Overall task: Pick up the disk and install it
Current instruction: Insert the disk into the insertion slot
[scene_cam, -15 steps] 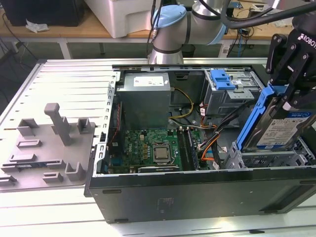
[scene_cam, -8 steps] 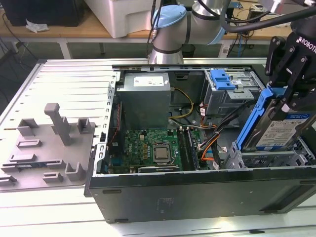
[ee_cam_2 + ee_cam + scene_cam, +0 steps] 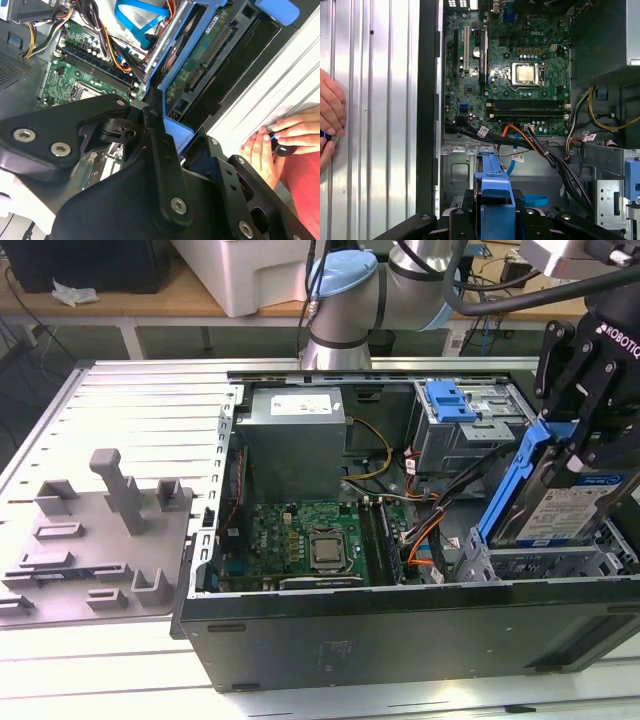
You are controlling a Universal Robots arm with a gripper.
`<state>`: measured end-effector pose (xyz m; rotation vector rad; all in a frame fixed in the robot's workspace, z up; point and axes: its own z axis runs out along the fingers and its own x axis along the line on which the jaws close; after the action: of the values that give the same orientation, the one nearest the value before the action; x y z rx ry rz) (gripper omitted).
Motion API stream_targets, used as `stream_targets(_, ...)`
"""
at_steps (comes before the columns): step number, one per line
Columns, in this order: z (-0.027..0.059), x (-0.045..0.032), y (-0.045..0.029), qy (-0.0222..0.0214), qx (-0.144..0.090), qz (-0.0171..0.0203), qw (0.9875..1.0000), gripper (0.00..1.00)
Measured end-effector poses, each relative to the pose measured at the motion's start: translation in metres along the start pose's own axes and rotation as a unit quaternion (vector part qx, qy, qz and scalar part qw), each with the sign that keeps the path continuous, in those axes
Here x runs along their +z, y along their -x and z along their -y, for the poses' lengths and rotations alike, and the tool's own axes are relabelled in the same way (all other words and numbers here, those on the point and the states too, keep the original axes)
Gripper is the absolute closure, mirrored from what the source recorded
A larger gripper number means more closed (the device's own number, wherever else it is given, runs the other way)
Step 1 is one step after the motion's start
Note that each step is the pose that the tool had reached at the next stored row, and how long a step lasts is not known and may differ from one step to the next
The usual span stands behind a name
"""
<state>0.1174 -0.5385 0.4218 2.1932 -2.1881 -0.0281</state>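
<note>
One black two-fingered gripper (image 3: 572,445) pinches the blue plastic bracket of the flat silver hard drive with the white-and-blue label. This disk (image 3: 565,508) hangs tilted, one end high, the other already inside the grey metal drive bay (image 3: 545,565) at the exterior view's right end of the open dark-grey computer case (image 3: 400,635). At that slant, a corner could likely catch on the bay's wall and jam. The bracket is thin plastic, so it may flex or slide between the fingers. The loose orange and black cables (image 3: 432,532) run just beside the bay and could get trapped under the drive. A person's bare hand (image 3: 331,117) rests on the table near the case wall — close enough, I judge, for a swing of the arm to reach it. The case lies on a ribbed silver metal table (image 3: 130,400), which also carries a grey moulded plastic fixture (image 3: 100,530). Farther off stands a wooden bench (image 3: 150,300) bearing a white box (image 3: 250,275).
</note>
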Motion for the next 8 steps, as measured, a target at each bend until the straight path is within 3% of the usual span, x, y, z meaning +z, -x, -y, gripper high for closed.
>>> stream_targets(8, 0.0003, 0.0063, 0.0001, 0.0, 0.0, 0.0, 1.0, 0.63)
